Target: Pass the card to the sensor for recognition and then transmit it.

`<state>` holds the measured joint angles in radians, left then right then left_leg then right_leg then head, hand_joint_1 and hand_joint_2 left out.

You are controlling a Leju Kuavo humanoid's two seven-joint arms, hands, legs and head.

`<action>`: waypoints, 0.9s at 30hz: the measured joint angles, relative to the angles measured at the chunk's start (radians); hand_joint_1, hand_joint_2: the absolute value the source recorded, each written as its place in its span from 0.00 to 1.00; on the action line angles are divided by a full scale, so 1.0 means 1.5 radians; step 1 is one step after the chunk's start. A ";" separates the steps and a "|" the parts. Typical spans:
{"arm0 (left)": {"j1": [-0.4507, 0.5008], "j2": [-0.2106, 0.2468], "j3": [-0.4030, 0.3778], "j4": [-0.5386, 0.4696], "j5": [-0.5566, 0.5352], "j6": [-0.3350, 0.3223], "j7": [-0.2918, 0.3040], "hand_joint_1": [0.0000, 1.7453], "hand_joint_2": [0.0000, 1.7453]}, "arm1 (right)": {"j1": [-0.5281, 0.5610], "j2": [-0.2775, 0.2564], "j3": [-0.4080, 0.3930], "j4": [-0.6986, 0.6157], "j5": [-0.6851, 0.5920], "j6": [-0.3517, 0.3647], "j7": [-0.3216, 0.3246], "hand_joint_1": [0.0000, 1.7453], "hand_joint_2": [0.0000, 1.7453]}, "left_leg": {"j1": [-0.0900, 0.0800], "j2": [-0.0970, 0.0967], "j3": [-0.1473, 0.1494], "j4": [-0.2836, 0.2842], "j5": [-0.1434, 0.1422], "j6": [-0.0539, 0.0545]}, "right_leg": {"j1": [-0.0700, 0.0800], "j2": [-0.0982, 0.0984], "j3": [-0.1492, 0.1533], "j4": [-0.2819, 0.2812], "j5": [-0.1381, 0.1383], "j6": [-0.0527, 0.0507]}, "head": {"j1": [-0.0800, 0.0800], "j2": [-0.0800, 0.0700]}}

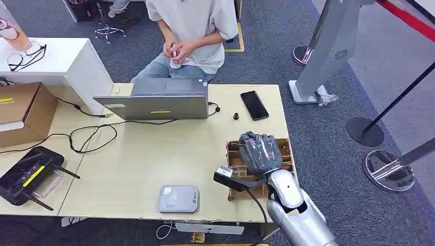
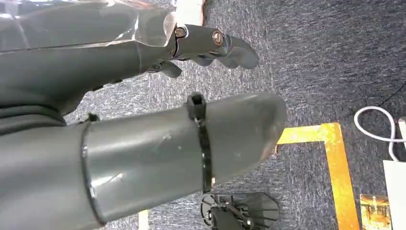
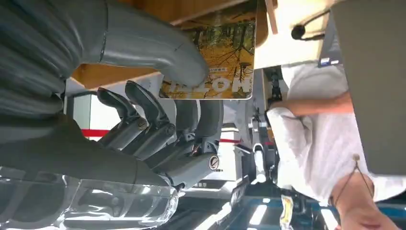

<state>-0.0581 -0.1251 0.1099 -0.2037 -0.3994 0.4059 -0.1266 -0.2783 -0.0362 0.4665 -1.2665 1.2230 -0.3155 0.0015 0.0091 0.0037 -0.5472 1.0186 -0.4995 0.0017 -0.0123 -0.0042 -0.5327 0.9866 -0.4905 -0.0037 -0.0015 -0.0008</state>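
A pale wooden table (image 1: 154, 164) stands on grey-blue carpet, and a person in a white T-shirt (image 1: 192, 23) sits at its far side with hands clasped together. The robot's silver right arm reaches up from the near edge, and its dark grey right hand (image 1: 261, 152) rests palm down over a small brown wooden organiser tray with compartments (image 1: 285, 154) at the table's right end. In the right wrist view, the thumb (image 3: 158, 55) presses against a card printed with a yellow autumn-forest picture (image 3: 225, 57), which stands at the tray, with the darker fingers (image 3: 153, 124) curled on its other side, so the hand pinches the card. A flat grey square card sensor (image 1: 178, 199) lies near the table's front edge, to the left of the tray and apart from it. Behind it, an open silver laptop (image 1: 159, 100) sits near the far edge, with a black smartphone (image 1: 254, 105) to its right and black cables looping to its left. A black remote controller with antennas (image 1: 28, 177) lies at the left end, near a brown cardboard box (image 1: 20, 113). The left hand (image 2: 143, 96) hangs over the carpet, thumb and fingers apart, holding nothing; yellow floor tape (image 2: 335, 158) runs beneath it.
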 joint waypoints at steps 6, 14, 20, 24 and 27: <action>0.000 0.000 0.000 0.000 0.000 0.000 -0.001 0.00 0.00 | 0.004 0.000 0.000 -0.030 0.007 0.000 0.000 1.00 1.00 | 0.000 0.000 0.000 0.000 0.000 0.000 | 0.000 0.000 0.000 0.000 0.000 0.000 | 0.000 0.000; 0.000 0.000 0.000 0.000 0.003 0.002 -0.001 0.00 0.00 | 0.005 0.000 0.000 -0.068 0.010 -0.003 0.000 1.00 1.00 | 0.000 0.000 0.000 0.000 0.000 0.000 | 0.000 0.000 0.000 0.000 0.000 0.000 | 0.000 0.000; 0.000 0.000 0.004 0.000 0.006 0.002 -0.002 0.00 0.00 | 0.004 0.000 0.000 -0.090 0.011 -0.007 0.000 1.00 1.00 | 0.000 0.000 0.000 0.000 0.000 0.000 | 0.000 0.000 0.000 0.000 0.000 0.000 | 0.000 0.000; 0.000 0.000 0.008 0.000 0.008 0.003 -0.002 0.00 0.00 | 0.004 0.000 0.000 -0.100 0.014 -0.008 -0.001 1.00 1.00 | 0.000 0.000 0.000 0.000 0.000 0.000 | 0.000 0.000 0.000 0.000 0.000 0.000 | 0.000 0.000; 0.004 -0.001 0.010 0.000 0.008 0.009 -0.039 0.00 0.00 | 0.005 0.000 -0.001 -0.106 0.016 -0.024 0.001 1.00 1.00 | 0.000 0.000 0.000 0.000 0.000 0.000 | 0.000 0.000 0.000 0.000 0.000 0.000 | 0.000 0.000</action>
<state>-0.0515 -0.1267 0.1255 -0.2037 -0.3872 0.4192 -0.1856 -0.2711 -0.0359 0.4647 -1.4259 1.2467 -0.3516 0.0031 0.0091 0.0037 -0.5473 1.0186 -0.4995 0.0017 -0.0123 -0.0042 -0.5327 0.9866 -0.4905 -0.0037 -0.0015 -0.0008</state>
